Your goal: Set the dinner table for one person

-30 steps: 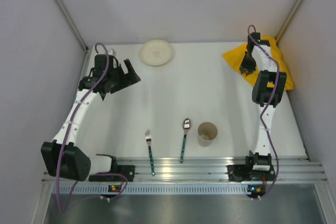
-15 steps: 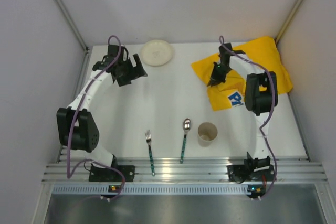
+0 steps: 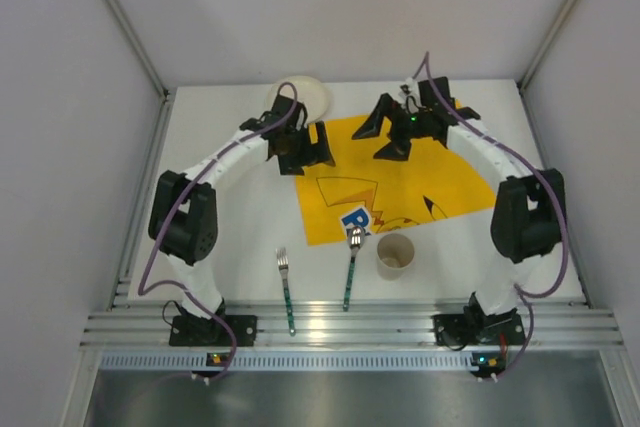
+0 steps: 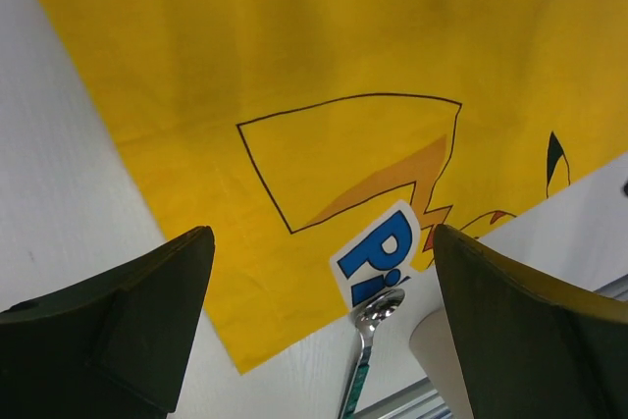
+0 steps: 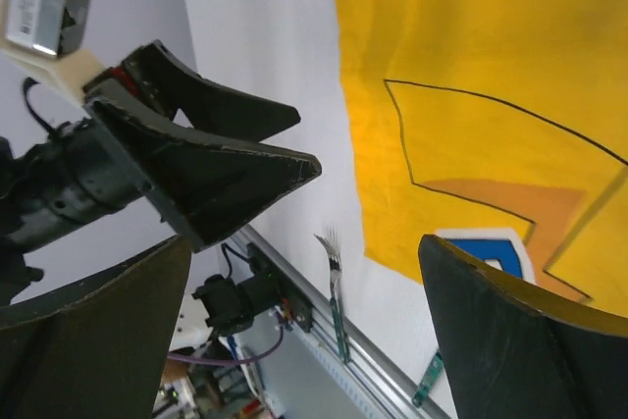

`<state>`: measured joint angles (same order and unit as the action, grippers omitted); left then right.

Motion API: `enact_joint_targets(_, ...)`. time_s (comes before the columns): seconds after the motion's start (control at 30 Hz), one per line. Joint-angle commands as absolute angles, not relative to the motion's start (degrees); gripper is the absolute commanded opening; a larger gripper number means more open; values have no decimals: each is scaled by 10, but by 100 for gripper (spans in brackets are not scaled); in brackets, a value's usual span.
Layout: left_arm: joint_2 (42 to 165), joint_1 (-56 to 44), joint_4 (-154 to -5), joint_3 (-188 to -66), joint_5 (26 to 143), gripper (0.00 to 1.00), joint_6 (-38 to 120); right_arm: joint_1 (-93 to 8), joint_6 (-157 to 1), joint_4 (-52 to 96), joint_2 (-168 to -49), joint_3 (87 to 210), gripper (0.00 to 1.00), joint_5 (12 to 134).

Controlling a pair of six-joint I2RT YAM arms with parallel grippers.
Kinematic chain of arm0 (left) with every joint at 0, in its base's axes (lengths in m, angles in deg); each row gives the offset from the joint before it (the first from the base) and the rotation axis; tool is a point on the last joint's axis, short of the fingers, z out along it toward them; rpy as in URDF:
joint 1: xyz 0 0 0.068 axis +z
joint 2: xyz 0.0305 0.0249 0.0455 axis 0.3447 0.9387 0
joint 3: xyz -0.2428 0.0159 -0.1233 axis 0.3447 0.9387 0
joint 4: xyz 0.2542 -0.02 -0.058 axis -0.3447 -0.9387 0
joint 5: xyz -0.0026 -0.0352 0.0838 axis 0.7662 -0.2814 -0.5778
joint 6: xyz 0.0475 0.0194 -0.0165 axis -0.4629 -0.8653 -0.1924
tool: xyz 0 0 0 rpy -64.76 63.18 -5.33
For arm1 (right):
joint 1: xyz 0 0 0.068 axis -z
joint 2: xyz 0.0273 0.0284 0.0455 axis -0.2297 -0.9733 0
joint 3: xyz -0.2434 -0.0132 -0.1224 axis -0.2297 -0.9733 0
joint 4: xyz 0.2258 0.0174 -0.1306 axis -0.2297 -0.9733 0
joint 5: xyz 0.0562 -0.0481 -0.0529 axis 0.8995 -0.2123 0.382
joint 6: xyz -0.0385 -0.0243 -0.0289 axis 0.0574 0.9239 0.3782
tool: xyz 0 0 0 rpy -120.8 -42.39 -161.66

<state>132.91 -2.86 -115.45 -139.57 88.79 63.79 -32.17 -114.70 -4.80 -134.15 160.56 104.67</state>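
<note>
The white dinner table (image 3: 240, 217) carries a yellow cartoon-print placemat (image 3: 410, 182), spread flat in the middle. My left gripper (image 3: 305, 157) hangs open over the mat's far left corner with nothing between its fingers. Over the mat's far edge my right gripper (image 3: 388, 135) is open too and holds nothing. In the left wrist view the open left gripper (image 4: 322, 242) looks down on the placemat (image 4: 294, 66). The right wrist view shows the open right gripper (image 5: 304, 252), the placemat (image 5: 471, 46) and the left gripper (image 5: 216, 164) opposite it.
A cream plate (image 3: 308, 95) sits at the back, partly behind the left arm. Near the front lie a fork (image 3: 286, 287) and a spoon (image 3: 351, 265), its bowl on the mat's near edge, beside a beige cup (image 3: 395, 255). A ribbed aluminium rail (image 3: 380, 322) borders the front.
The right gripper pulled the placemat from the far right corner to the middle, where it now lies flat, and opened off it. The left arm swung right to the mat's left corner.
</note>
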Motion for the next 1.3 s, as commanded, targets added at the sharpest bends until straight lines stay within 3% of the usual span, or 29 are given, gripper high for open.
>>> enact_joint_targets(0.0,1359,-58,-1133,-1404,889,98,651,-252,-1130,-25,-1225,1512,100,1065)
enact_joint_targets(0.17,1356,-75,-1133,-1366,856,98,656,-181,-1049,-98,-1119,1426,100,1019)
enact_joint_targets(0.37,1365,-97,-1072,-1315,884,98,652,-163,-1023,-135,-1080,1369,100,949)
enact_joint_targets(0.53,1375,-101,-1188,-1344,744,98,659,-156,-1001,-168,-1081,1381,100,935)
enact_joint_targets(0.67,1348,-102,-1193,-1319,698,97,656,-153,-999,-170,-1056,1362,100,930)
enact_joint_targets(0.87,1376,-102,-1191,-1312,706,78,644,-150,-1001,-176,-1030,1325,100,928)
enact_joint_targets(1.03,1404,-102,-1152,-1297,761,48,638,-144,-989,-189,-1017,1315,100,917)
enact_joint_targets(1.07,1416,-101,-1149,-1299,781,33,639,-144,-986,-194,-1015,1314,100,916)
enact_joint_targets(1.13,1425,-102,-1147,-1304,787,17,637,-142,-980,-201,-1015,1312,100,912)
enact_joint_targets(1.17,1432,-102,-1146,-1307,786,2,636,-142,-978,-205,-1014,1311,100,911)
enact_joint_targets(1.27,1436,-98,-1162,-1312,771,0,632,-141,-972,-210,-1010,1306,100,907)
